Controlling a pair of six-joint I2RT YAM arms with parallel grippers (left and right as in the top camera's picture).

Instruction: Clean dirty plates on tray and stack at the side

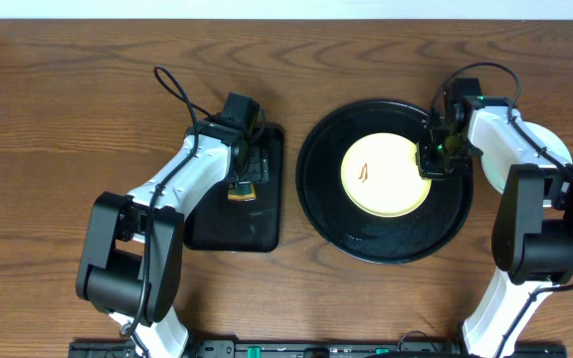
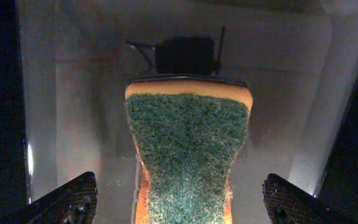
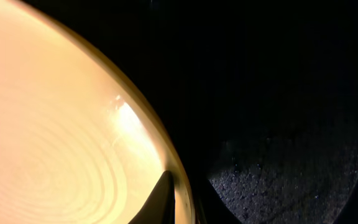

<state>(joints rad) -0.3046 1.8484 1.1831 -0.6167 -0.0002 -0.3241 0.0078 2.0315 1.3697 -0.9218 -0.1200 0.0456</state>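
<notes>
One yellow plate [image 1: 386,176] with a small reddish-brown smear [image 1: 365,174] lies in the middle of the round black tray [image 1: 386,242]. My right gripper [image 1: 434,159] is at the plate's right edge. In the right wrist view it [image 3: 182,199] pinches the rim of the yellow plate [image 3: 55,124], one dark finger [image 3: 163,199] on the inside and the other outside over the tray [image 3: 278,93]. A pale plate [image 1: 553,145] lies to the right of the tray, partly hidden by the right arm. My left gripper [image 1: 244,184] hangs open over a sponge [image 2: 188,149].
The green-topped orange sponge [image 1: 243,192] lies in a rectangular black tray [image 1: 227,229] left of the round one. The open left fingers [image 2: 73,200] stand wide on either side of it without touching. Bare wooden table [image 1: 58,119] stretches to the left and back.
</notes>
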